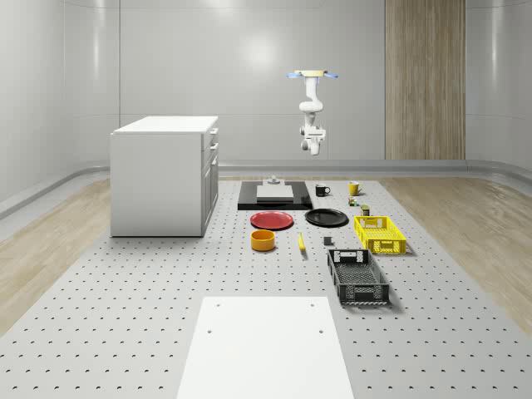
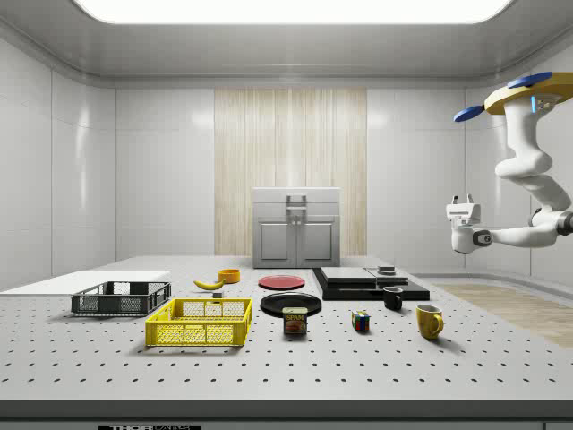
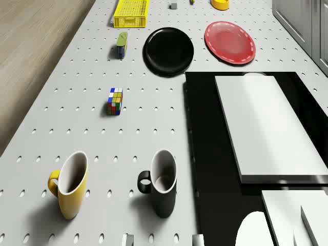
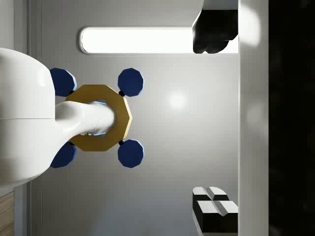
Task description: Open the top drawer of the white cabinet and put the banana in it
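Grey panelled walls (image 1: 166, 58), wood wall strip (image 1: 424, 79), ceiling light (image 2: 286, 9)

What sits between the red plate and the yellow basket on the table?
A black plate lies between the red plate and the yellow basket, seen in the whole-scene view.

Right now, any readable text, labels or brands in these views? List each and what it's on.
"SPAM": on the label of the small dark food can standing on the perforated table beside the yellow plastic basket, side view.
Small dark plate with pale lettering on the table's front edge: too small to read.
No other text shows.
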